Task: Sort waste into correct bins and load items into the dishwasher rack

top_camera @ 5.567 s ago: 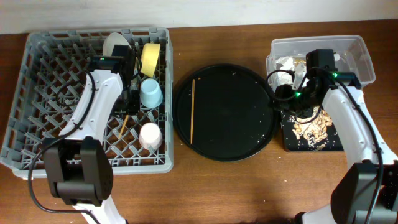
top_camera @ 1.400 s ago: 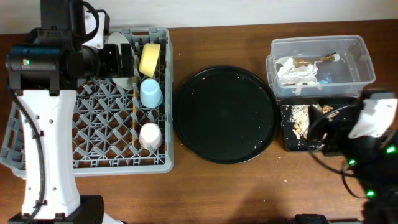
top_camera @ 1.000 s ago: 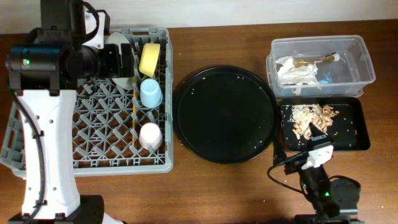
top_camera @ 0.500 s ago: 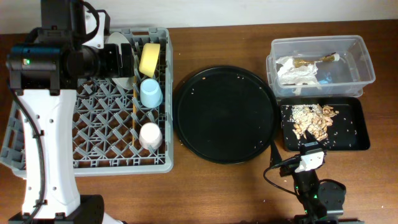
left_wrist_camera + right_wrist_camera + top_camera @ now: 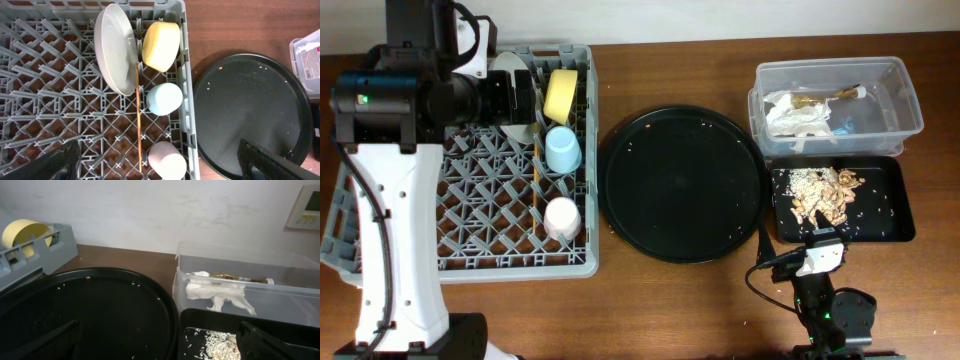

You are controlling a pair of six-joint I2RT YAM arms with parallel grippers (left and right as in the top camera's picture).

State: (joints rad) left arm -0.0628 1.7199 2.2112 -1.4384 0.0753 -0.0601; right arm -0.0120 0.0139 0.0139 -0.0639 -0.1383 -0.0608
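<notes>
Grey rack (image 5: 490, 222): plate (image 5: 116, 50), bowl (image 5: 160, 46), blue cup (image 5: 165, 98), pink cup (image 5: 167, 159), chopsticks (image 5: 137, 115) inside, 9 o'clock
Clear tub (image 5: 830, 65): napkins (image 5: 790, 112), wrapper (image 5: 820, 98), 2 o'clock
Left jaws: spread, empty
Right jaws: spread, empty

The left arm (image 5: 385, 190) stands tall at the left side. Its white link rises towards the overhead camera, and its black wrist (image 5: 440, 95) is bent across to the right. The left end effector (image 5: 159, 150) points down at a slant, fingers (image 5: 52, 162) spread wide with nothing between them. The right arm (image 5: 825, 300) sits folded low and compact at the near right. The right end effector (image 5: 159, 326) faces level and forward, also spread wide and empty.
</notes>
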